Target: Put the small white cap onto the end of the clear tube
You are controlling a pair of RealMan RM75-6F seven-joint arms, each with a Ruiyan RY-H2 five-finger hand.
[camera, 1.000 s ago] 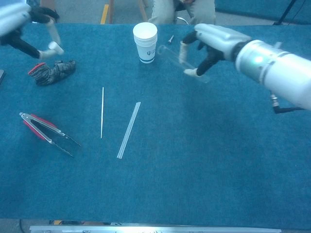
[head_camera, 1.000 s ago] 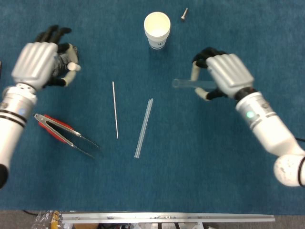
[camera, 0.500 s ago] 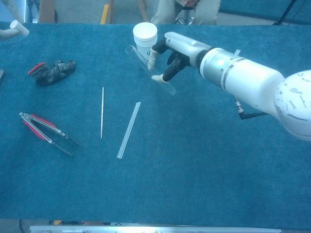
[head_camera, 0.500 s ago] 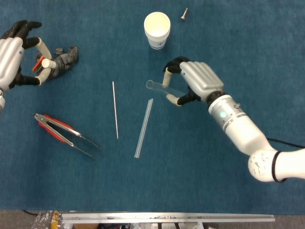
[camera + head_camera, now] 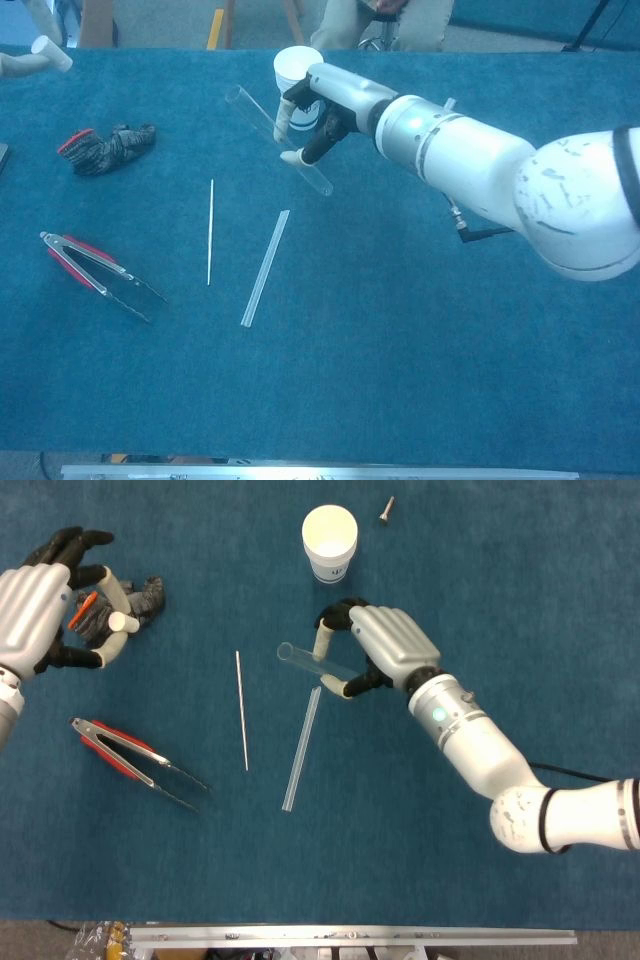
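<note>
R hand (image 5: 385, 650) moved left w/ clear cylindrical tube (image 5: 300, 658) | L hand (image 5: 45, 610) pinches white cap (image 5: 118, 622)

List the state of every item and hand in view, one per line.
clear tube: held off the table, uncapped
small white cap: pinched in left hand
left hand: holding cap
right hand: gripping tube
paper cup: upright, empty
tongs: lying open

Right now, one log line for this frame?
right hand: holds clear tube above table | left hand: pinches small white cap | cap: not yet on tube | phase: hands apart
</note>
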